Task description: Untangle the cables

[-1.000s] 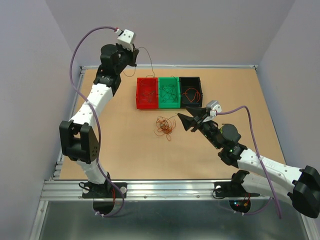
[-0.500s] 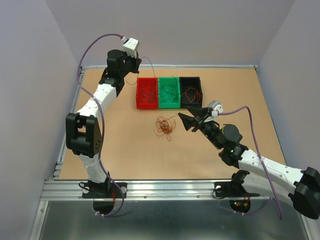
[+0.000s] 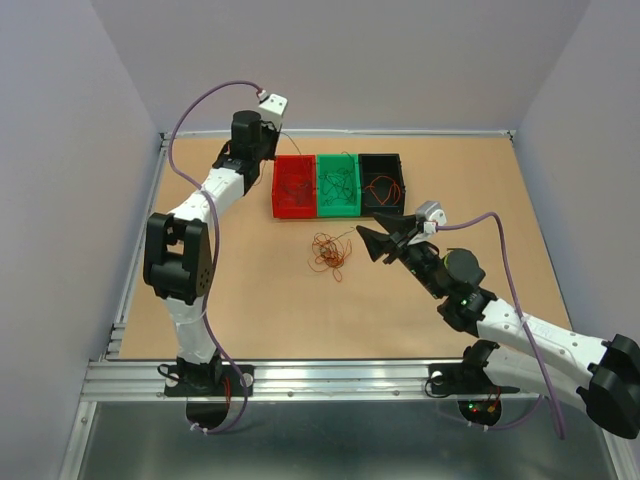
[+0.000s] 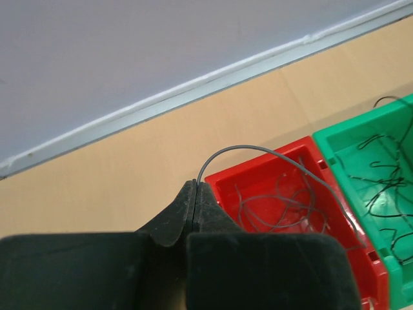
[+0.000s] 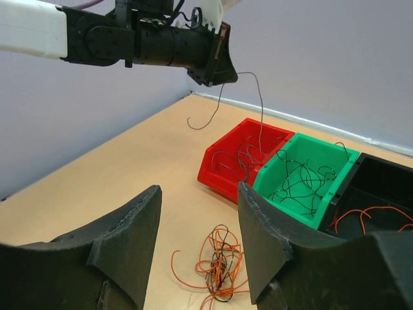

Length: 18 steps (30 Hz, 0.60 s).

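At the left wrist view's bottom, the left gripper hides the dark cable's pinched end and the red bin's near wall.

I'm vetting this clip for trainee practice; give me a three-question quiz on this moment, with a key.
1. Multiple choice: what is the left claw pinching?
A) an orange wire
B) a thin grey wire
C) nothing
2. True or false: the right claw is shut on the loose clump of wires on the table.
3. Short answer: what colour are the sorted wires lying in the black bin?

Key: 1 B. 2 False: its jaws stand open, apart from the clump. 3 Orange.
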Motion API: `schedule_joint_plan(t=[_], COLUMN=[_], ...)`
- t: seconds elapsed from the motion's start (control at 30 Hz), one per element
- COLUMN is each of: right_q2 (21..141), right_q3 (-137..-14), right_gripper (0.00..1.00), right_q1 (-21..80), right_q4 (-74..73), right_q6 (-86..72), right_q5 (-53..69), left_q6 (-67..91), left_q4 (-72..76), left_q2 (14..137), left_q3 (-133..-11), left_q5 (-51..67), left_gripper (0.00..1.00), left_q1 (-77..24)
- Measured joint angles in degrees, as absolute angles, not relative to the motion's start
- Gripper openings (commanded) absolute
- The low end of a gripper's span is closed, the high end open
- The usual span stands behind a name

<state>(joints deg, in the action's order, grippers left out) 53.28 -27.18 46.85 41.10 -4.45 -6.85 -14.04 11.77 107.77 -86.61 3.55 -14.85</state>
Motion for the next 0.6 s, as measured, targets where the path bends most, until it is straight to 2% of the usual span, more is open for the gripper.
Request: schedule_joint_plan(t=[0.23,0.4,0.6], right_q2=[53.7,60.8,66.4], right_q3=[-27.2,-29.6,-32.1], right_gripper=[0.56,0.56,0.56], right_q1=[46.9,46.9,46.9], right_q4=[41.1,39.1,37.3], right_q6=[-4.9,-5.0,-5.2], right_q5=[-7.0,-8.8,-9.0], left_q6=[-17.6,-18.3,-18.3], left_q4=[7.9,4.3,1.2], left_q2=[107.8,107.8,109.4], left_q3=[-86.7,-88.0,-92.7], left_q5=[-6.3,-13.8,-30.5], left_gripper=[0.0,0.0,0.0], left_q1=[-15.7,-18.6,-26.2])
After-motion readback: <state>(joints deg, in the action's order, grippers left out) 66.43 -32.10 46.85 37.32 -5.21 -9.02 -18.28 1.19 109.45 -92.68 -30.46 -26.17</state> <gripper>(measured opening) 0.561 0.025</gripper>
